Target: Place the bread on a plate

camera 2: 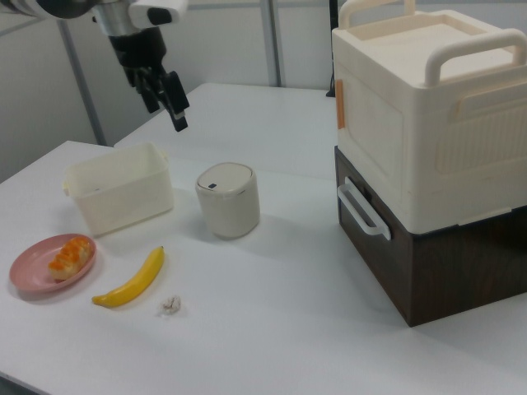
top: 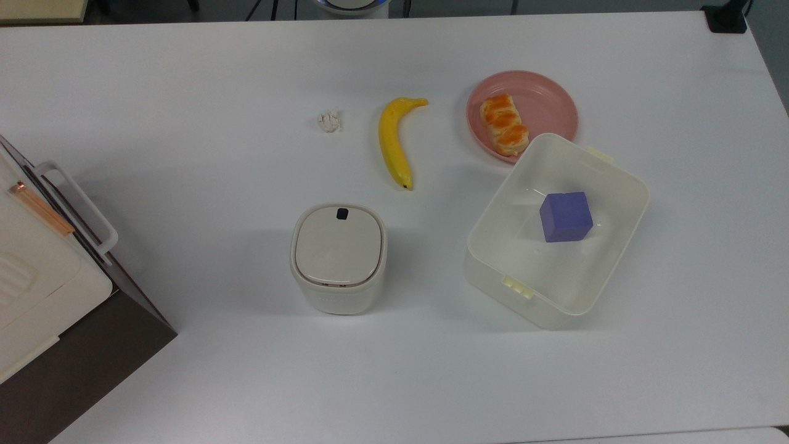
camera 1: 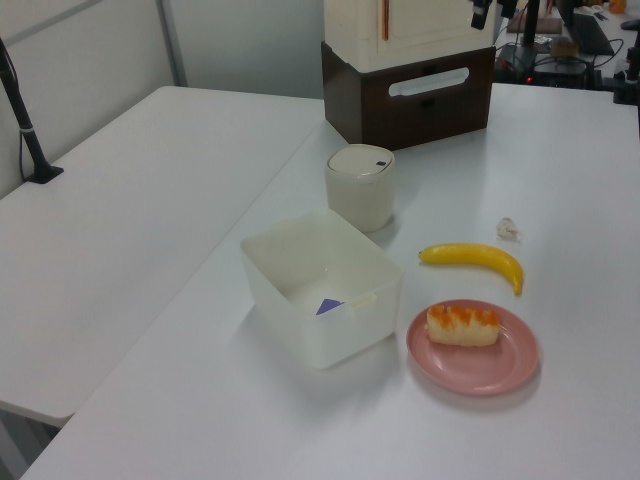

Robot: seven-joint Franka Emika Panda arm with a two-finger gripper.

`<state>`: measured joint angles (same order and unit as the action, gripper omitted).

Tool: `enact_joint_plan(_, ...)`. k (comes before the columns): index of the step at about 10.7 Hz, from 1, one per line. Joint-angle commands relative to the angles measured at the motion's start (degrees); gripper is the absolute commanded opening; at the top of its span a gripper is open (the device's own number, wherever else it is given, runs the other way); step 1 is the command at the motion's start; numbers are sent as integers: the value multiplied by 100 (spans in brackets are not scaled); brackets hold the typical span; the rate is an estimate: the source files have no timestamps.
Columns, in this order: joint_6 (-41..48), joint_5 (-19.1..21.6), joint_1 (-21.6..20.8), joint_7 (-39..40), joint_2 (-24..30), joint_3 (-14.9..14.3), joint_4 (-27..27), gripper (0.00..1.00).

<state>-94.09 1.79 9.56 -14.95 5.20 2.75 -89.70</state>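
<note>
Where it lies, bread [top: 504, 124], three glossy humps

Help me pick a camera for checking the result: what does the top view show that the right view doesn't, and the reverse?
Top view's extra: the purple cube lying inside the translucent white rectangular tub.

Right view's extra: the black two-finger gripper, open and high above the table, and the cream handled crate seen more fully on its dark brown box.

Shared: the glazed tan bread lying on the round pink plate, the yellow banana, the tub, the cream lidded canister and the white crumpled scrap.
</note>
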Motion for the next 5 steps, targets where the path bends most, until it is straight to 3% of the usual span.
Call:
enact_joint_plan(1,-84,445,-347,19,-10,-608,75,100)
enact_joint_plan(3,-83,427,-927,19,-10,-1204,163,100)
enact_joint_plan(5,-101,436,-903,19,-19,-1224,172,100)
